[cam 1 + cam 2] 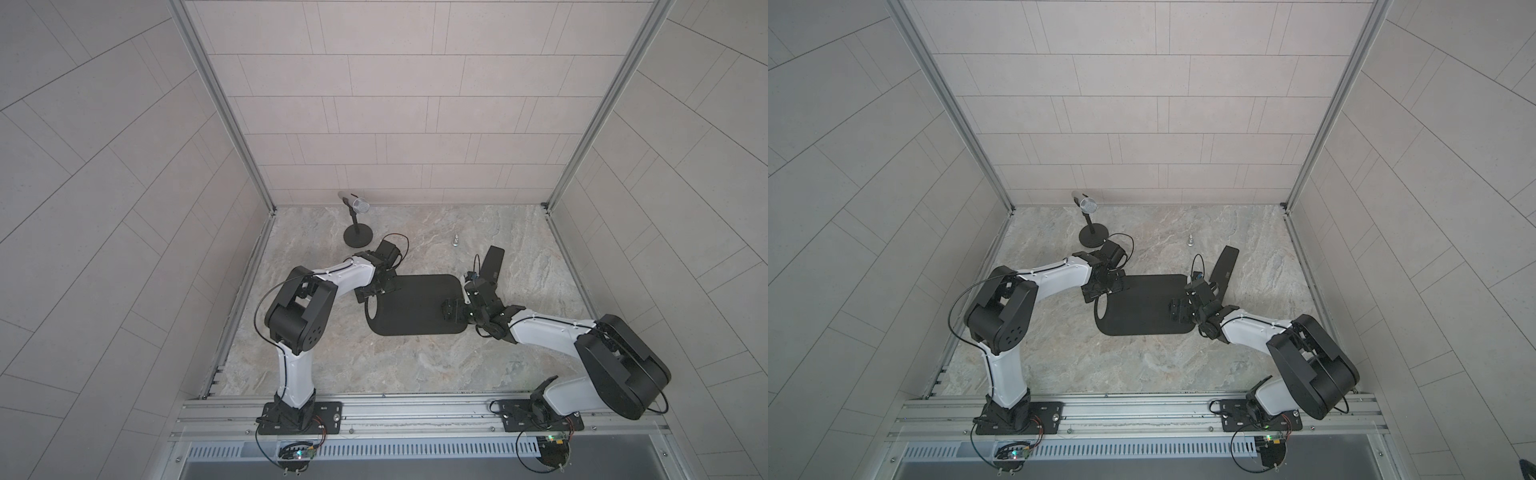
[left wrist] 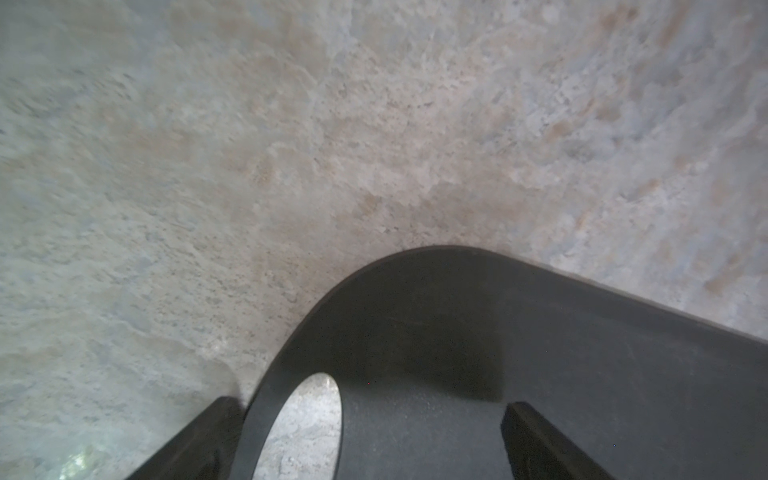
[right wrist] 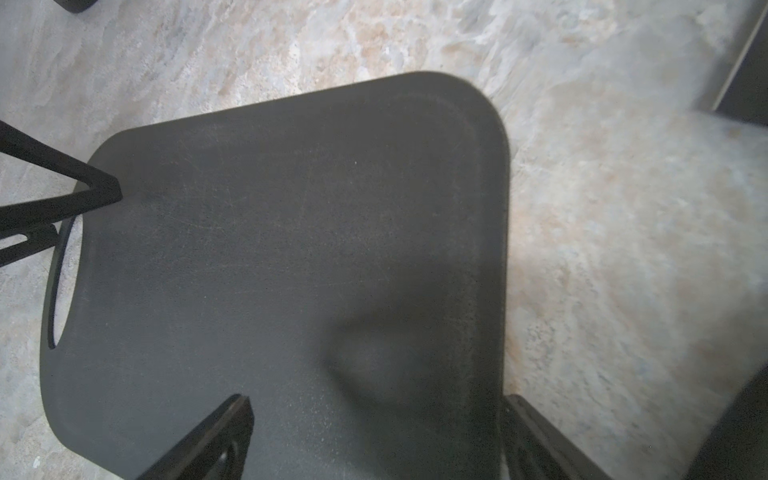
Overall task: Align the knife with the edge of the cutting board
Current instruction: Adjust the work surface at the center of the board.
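Marble worktop [image 1: 415,365] holds the cutting board [image 1: 415,307] centrally, the knife [image 1: 492,264] skewed beside its far right corner; left gripper [image 2: 370,403] and right gripper [image 3: 376,405] gape empty over its ends, so a low swing may shove it

No text, brand or number is legible. The knife [image 1: 491,262], just beyond the right gripper [image 1: 452,311], bears a faint mark, unreadable.
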`<state>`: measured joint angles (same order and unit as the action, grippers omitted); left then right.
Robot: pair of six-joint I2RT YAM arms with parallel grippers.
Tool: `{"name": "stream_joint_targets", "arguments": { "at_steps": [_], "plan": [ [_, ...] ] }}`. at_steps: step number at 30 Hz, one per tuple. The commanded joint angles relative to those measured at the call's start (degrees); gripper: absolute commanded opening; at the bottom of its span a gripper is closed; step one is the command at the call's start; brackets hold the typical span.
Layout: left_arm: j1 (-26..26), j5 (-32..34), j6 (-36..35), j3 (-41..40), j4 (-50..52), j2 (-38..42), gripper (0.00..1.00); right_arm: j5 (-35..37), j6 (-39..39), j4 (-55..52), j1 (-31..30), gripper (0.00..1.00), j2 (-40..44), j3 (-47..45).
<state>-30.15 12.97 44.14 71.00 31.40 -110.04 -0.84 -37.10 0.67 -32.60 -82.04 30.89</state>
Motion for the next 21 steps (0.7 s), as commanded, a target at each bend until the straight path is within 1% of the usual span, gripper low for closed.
{"name": "stream_joint_targets", "arguments": {
  "at_steps": [1, 5, 8, 15, 21],
  "plan": [
    [-2.1, -9.4, 1.4, 0.1, -1.2, -2.7, 1.00, -4.6, -3.0, -12.1, -0.4, 0.93, -2.8, -3.4],
    [-2.0, -8.1, 1.3, 0.4, -0.1, -2.0, 1.00, -3.4, -2.9, -14.2, -0.1, 0.95, -2.5, -2.2],
    [-1.8, -6.6, 1.3, 1.0, 1.6, -0.9, 1.00, -3.3, -2.5, -15.5, 0.2, 1.00, -1.7, -1.2],
    [-1.5, -4.1, 1.7, 2.2, 4.2, 3.6, 1.00, -2.9, -0.5, -21.5, 2.2, 1.00, 1.2, 3.5],
    [-1.4, -3.4, -0.2, 6.1, 8.5, 9.1, 1.00, -2.9, 1.5, -29.0, 5.6, 1.00, 6.5, 9.4]
  ]
}}
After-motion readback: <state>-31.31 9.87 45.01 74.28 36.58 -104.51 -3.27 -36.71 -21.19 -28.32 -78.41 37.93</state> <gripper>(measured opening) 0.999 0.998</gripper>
